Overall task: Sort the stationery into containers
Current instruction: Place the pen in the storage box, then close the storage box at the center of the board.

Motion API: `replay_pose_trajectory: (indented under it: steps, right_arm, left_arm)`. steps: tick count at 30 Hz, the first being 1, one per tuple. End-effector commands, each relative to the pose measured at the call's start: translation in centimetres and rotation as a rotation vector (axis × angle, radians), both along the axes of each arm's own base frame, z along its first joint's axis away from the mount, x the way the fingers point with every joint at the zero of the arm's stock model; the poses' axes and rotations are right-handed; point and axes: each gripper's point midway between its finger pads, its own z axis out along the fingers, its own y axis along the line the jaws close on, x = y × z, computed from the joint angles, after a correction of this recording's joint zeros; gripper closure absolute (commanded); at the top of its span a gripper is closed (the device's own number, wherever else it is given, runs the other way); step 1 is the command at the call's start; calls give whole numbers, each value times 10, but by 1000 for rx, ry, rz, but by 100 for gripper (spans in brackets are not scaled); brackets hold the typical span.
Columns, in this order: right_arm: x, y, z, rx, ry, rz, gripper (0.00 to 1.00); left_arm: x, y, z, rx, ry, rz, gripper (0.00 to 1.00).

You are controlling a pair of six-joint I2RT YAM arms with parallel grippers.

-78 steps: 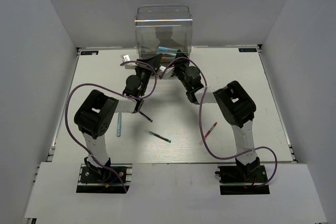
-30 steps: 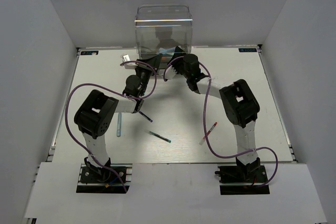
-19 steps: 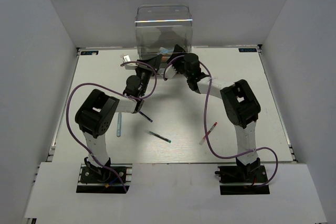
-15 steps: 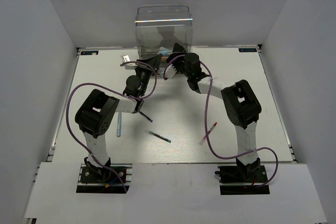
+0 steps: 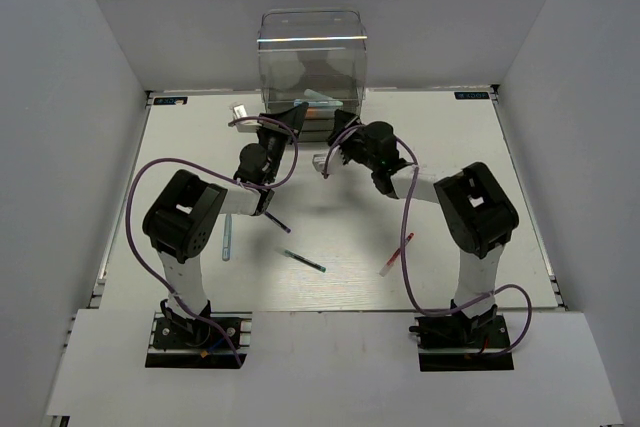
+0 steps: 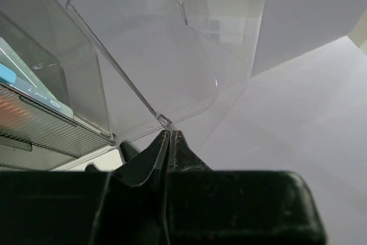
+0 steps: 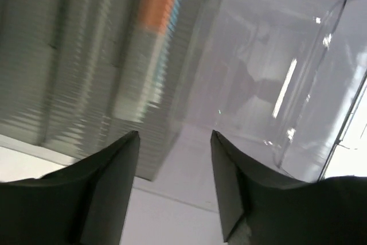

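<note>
Pale walls box in a white worktop (image 5: 480,177), and a clear cabinet (image 5: 310,47) with stacked drawers stands at 12 o'clock against the far edge. Both my arms reach toward its front.

My left pincer (image 6: 170,136) is pressed shut, its tips pinching the thin clear edge of the cabinet's raised lid. My right pincer (image 7: 174,134) is spread open and holds nothing; it hangs just in front of the cabinet, at 3 o'clock from the left one. Past its fingers a blurred orange and light blue marker (image 7: 152,21) lies inside a ribbed grey drawer.

Four pens lie loose on the worktop:
- A red pen (image 5: 397,253) is at 4 o'clock.
- A teal pen (image 5: 304,261) is at 6 o'clock.
- A dark purple pen (image 5: 278,219) is close to the middle, toward 8 o'clock, beside my left arm.
- A light blue pen (image 5: 226,237) is farther out at 8 o'clock.
</note>
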Motion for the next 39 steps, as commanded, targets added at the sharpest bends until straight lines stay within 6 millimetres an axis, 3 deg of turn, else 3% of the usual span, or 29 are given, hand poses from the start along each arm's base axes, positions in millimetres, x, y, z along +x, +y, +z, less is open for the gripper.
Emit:
replay_pose_trajectory:
  steps: [1, 3, 4, 5, 7, 8, 10, 11, 12, 14, 17, 21, 30, 33, 35, 36, 37, 38, 39]
  right_arm:
    - [-29, 14, 32, 138, -22, 139, 44]
    - [-38, 13, 24, 161, 11, 156, 60]
    - [-46, 14, 30, 175, -1, 189, 67]
    - [-49, 13, 27, 179, 9, 196, 82]
    - [-61, 13, 22, 189, 43, 223, 100]
    - [-66, 12, 16, 200, 73, 225, 100]
    - [-72, 10, 24, 238, 102, 226, 100]
    - [-75, 8, 8, 245, 191, 211, 100]
    - [-78, 6, 13, 277, 227, 205, 100]
    - [-86, 2, 0, 293, 341, 178, 100]
    - [-100, -10, 6, 345, 397, 151, 100]
    - [-118, -19, -5, 385, 458, 121, 100]
    - [-127, -42, -14, 491, 589, -10, 100]
    - [-132, -43, -12, 532, 652, -32, 88]
    - [-135, -45, -23, 556, 784, -99, 71]
    - [-138, -44, -27, 567, 859, -136, 60]
    - [-139, -46, -32, 588, 913, -167, 33]
    - [-141, -45, -31, 599, 968, -192, 16]
    - [-150, -43, -39, 583, 1025, -193, 10]
  left_arm:
    - [-29, 18, 87, -148, -292, 9, 95]
    - [-28, 18, 85, -144, -284, 9, 95]
    - [-28, 18, 85, -144, -284, 9, 95]
    - [-28, 18, 85, -144, -284, 9, 95]
    - [-28, 18, 85, -144, -284, 9, 95]
    - [-28, 18, 85, -144, -284, 9, 95]
    - [-28, 18, 85, -144, -284, 9, 95]
    - [-28, 18, 85, -144, -284, 9, 95]
    - [-28, 18, 85, -144, -284, 9, 95]
    - [-28, 18, 80, -139, -275, 9, 95]
    - [-23, 20, 63, -116, -209, 28, 95]
    - [-20, 22, 51, -100, -163, 44, 95]
    - [-21, 20, 28, -87, -104, 47, 88]
    - [-23, 21, 19, -76, -84, 48, 82]
    - [-28, 19, 16, -63, -81, 25, 76]
    - [-32, 21, 10, -51, -58, 25, 68]
    - [-36, 19, 6, -35, -45, 7, 62]
    - [-37, 18, -4, -13, -11, -1, 58]
    - [-41, 20, -16, 15, 23, 2, 53]
